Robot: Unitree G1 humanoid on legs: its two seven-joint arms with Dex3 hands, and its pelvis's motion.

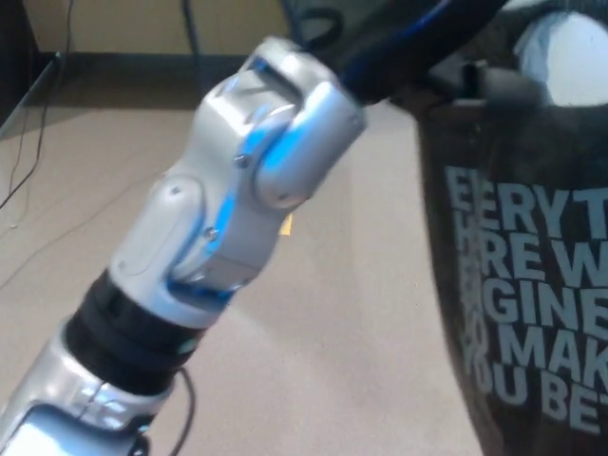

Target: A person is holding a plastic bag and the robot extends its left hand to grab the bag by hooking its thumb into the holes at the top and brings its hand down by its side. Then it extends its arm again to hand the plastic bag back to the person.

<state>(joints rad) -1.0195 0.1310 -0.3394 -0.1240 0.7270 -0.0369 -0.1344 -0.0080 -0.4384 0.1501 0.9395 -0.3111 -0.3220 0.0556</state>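
My left arm (237, 190), silver with a black wrist ring, reaches from the bottom left up toward the top middle. Its black hand (399, 43) sits at the top edge, blurred and partly cut off. A black plastic bag (522, 285) with pale block lettering is coming away from that hand and fills the right side. A pale opening (570, 52) shows at the bag's top right. The hand is opening by the bag's top, though the thumb itself is hidden. No person shows, and neither does my right hand.
Below lies a beige floor (342, 361) with thin cables (38, 152) trailing at the left. A dark baseboard and wall (123, 62) run along the top. A small yellow object (285, 225) peeks out behind my forearm.
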